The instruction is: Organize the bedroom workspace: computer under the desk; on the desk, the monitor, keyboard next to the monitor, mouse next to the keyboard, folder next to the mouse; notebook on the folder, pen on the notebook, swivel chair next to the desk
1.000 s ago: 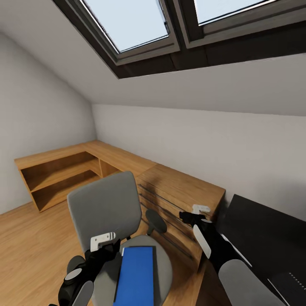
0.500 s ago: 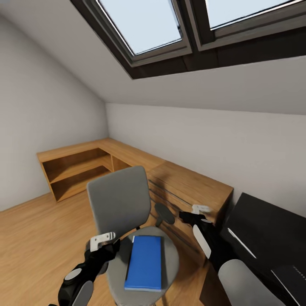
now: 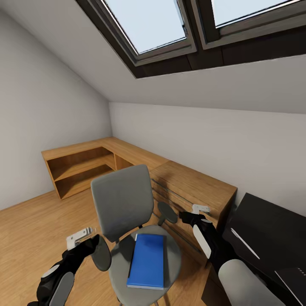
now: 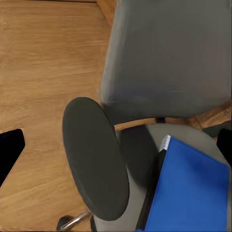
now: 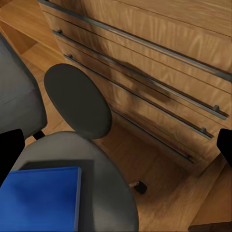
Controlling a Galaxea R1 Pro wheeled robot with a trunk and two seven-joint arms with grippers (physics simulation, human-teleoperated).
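Beside the wooden drawer cabinet [image 3: 193, 191] stands the swivel chair [image 3: 127, 204], its back toward the low open shelf unit [image 3: 80, 170]. On its seat lies the folder [image 3: 148, 261], long axis running from seat front to backrest. The left gripper [image 3: 80, 238] hovers released over the chair's left armrest [image 3: 101, 253]; the right gripper [image 3: 196, 211], fingers apart, hangs near the cabinet. Right of the cabinet is the desk [image 3: 272, 229].

Grey swivel chair [image 3: 140, 238] on the wooden floor [image 3: 29, 229], just beside the wooden cabinet [image 3: 187, 191]; blue folder [image 3: 147, 261] flat on its seat.
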